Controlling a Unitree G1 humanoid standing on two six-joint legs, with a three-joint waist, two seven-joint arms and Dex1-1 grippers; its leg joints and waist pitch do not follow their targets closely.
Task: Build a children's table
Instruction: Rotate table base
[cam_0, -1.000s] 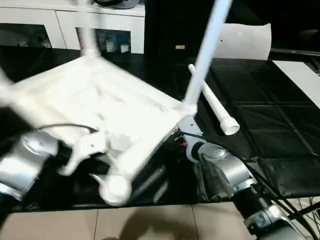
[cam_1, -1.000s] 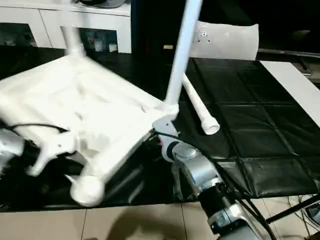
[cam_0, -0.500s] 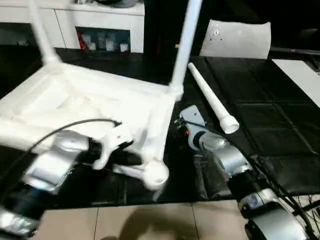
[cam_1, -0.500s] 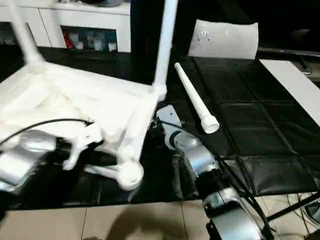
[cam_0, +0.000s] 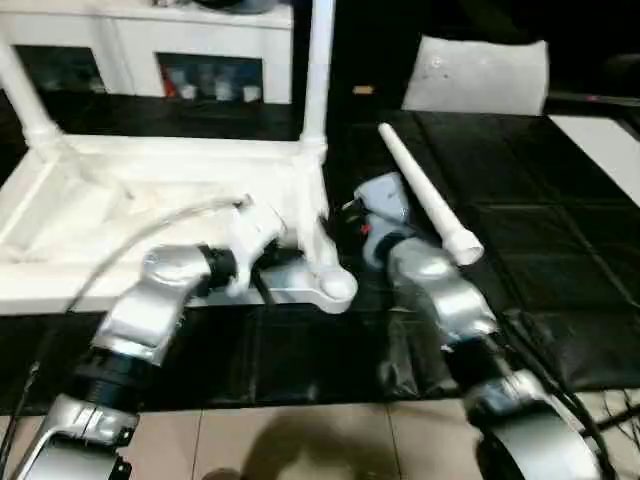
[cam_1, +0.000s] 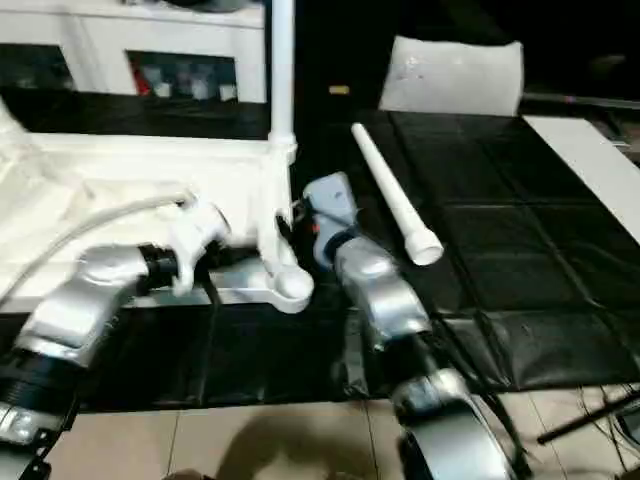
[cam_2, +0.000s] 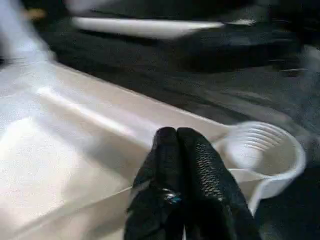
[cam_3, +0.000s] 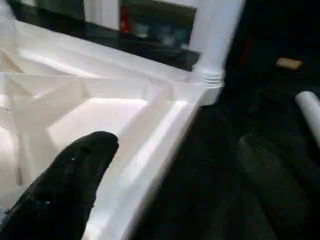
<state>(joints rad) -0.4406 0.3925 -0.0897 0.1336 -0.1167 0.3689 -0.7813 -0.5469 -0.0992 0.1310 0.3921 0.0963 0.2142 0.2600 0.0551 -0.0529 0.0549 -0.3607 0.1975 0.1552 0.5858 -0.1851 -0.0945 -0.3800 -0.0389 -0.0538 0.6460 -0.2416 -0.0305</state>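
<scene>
Tabletop (cam_0: 120, 200): white ribbed plastic, upturned

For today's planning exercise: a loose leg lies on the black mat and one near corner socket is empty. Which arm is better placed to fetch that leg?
Right, probably. The right gripper is open and lies nearer the loose leg; the left gripper is shut beside the empty socket.

An upright leg (cam_0: 320, 70) and loose leg (cam_0: 425, 195) flank a bare mat (cam_0: 560, 250).
</scene>
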